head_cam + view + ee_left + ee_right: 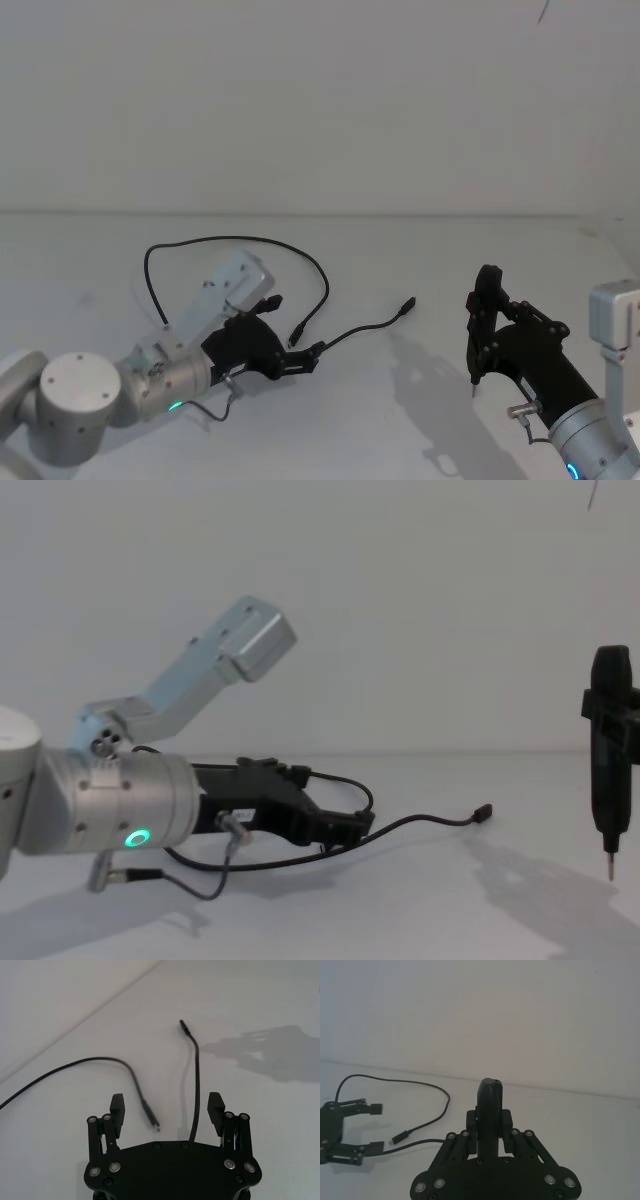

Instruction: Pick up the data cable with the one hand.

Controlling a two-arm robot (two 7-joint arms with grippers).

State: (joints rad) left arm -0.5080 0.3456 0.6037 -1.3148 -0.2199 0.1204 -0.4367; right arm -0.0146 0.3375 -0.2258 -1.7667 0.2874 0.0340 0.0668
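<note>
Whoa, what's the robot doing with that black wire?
The left gripper is low over the white table, fingers open, with a stretch of the black data cable running between them. It hasn't closed on the cable, which lies on the table. The right gripper hangs off to the right, holding a slim pointed tool upright.

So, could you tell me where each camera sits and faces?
Head: above, looking down on the cable, left tool and right tool.
Chest: low, looking across the table; left arm large.
Left wrist: behind the open left tool, along the cable.
Right wrist: behind the right tool gripping a probe.
Both wrists share the cable.
</note>
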